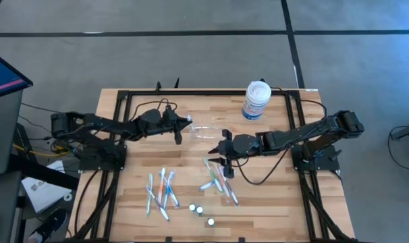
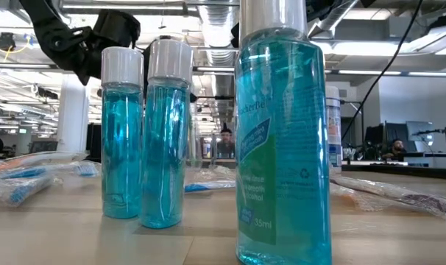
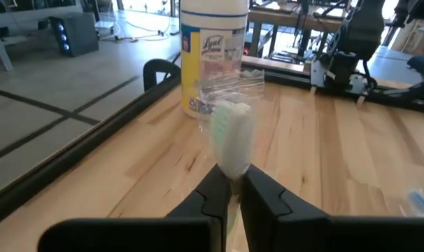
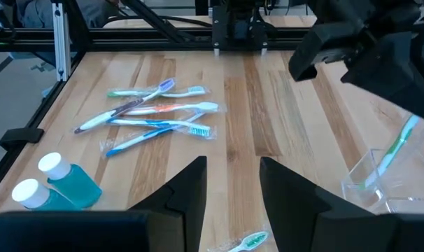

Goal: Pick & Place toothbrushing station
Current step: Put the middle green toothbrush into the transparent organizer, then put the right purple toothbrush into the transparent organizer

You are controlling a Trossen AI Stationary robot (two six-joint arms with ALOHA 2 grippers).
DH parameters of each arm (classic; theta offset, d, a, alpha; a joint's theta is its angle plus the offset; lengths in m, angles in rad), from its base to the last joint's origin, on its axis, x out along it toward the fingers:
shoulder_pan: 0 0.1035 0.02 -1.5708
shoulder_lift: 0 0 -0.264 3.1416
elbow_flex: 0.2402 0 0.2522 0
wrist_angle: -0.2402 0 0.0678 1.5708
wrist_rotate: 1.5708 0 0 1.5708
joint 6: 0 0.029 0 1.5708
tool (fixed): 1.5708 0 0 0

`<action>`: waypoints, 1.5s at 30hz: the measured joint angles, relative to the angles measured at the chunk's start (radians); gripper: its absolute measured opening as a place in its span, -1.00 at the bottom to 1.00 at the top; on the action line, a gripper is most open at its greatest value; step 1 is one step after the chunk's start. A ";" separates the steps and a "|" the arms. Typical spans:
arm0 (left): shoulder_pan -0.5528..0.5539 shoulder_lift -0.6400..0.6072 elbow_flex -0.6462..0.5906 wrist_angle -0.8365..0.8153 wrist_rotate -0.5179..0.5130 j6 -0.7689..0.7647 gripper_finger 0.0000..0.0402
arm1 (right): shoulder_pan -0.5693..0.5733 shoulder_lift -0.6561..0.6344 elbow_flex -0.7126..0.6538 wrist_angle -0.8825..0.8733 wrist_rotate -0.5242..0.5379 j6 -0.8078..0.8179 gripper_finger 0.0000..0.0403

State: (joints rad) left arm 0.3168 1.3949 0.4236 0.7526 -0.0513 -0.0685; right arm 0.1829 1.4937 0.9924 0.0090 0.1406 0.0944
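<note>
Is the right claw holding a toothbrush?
No, the right gripper stands open and empty above the bare table.

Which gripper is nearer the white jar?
The right. The right gripper hovers over the table's middle, closer to the white jar at the far edge. The left gripper, holding a toothbrush, is farther to the jar's left.

Two matte-black jointed arms, left arm (image 1: 117, 125) and right arm (image 1: 306, 135), on black frame bases, trailed by thin black cables; blunt, wedge-shaped black fingers (image 4: 180, 189).
</note>
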 joint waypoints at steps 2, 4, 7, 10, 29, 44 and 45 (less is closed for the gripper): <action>0.000 0.015 0.000 0.023 0.000 0.000 -0.90 | 0.000 0.000 0.000 0.000 0.000 0.000 -0.38; 0.000 0.024 0.000 0.032 -0.004 0.000 -0.88 | 0.000 0.000 0.000 0.000 0.000 0.000 -0.38; 0.000 0.029 0.000 0.030 -0.037 0.001 -0.83 | 0.000 0.000 0.000 0.000 0.000 0.000 -0.38; 0.000 0.027 0.000 0.029 -0.092 0.002 -0.79 | 0.000 0.000 0.000 0.000 0.000 0.000 -0.38; 0.032 -0.002 -0.001 0.030 -0.114 0.003 -0.22 | 0.000 0.000 0.000 -0.001 0.000 -0.016 -0.38; -0.032 -0.179 -0.001 -0.146 -0.113 -0.020 -0.05 | 0.006 0.000 0.000 -0.079 0.000 0.049 -0.38; -0.045 -0.179 -0.001 -0.147 -0.107 -0.027 -0.06 | 0.007 0.000 0.000 -0.089 -0.001 0.058 -0.38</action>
State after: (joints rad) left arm 0.2715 1.2156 0.4229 0.6056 -0.1585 -0.0956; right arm 0.1898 1.4940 0.9928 -0.0799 0.1399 0.1522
